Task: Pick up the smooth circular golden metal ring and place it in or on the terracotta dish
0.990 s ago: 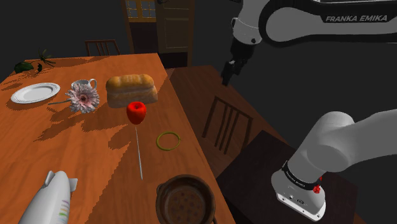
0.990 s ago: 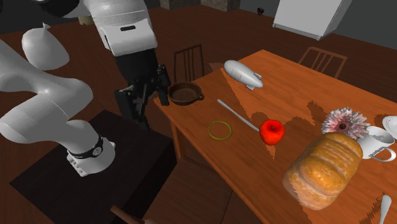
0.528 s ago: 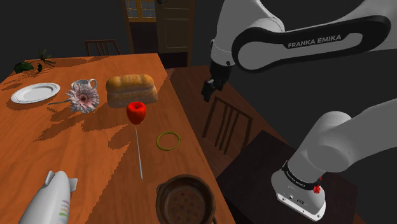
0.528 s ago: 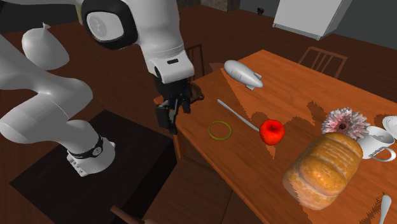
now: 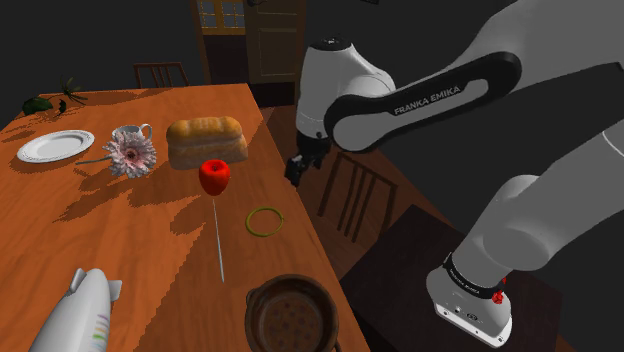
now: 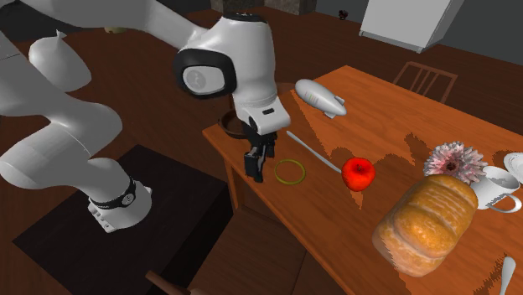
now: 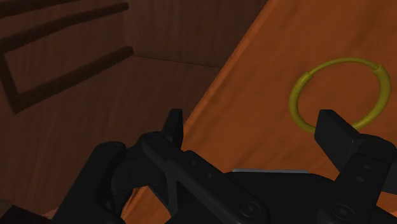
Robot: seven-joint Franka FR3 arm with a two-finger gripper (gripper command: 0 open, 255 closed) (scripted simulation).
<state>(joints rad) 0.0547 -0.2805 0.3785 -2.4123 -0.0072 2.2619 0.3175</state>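
shoulder view: in the last second the arm has swung in from over the floor and come down, so the hand [image 5: 297, 168] now hangs close to the golden ring [image 5: 250, 222], over the table [image 5: 120, 230] edge nearest it. the ring has not moved; it lies flat on the table. the terracotta dish [image 5: 250, 310] sits near the ring, further along that same edge towards the stand. the lettered forearm slopes down to the wrist and the hand points downward

second exterior view: the hand [image 6: 256, 163] is just beside the ring [image 6: 290, 181], not touching it, on the side away from the red apple [image 6: 359, 173]. the dish [image 6: 228, 126] shows partly behind the wrist, near the ring. you have closed most of the approach, but i judge the hand is not yet over the ring

wrist view: the hand [image 7: 253, 127] is spread, its fingers [image 7: 334, 124] apart with nothing between them. the ring [image 7: 347, 62] lies ahead of one finger, off the line between the two. i judge you need to shift towards the ring before you lower and close
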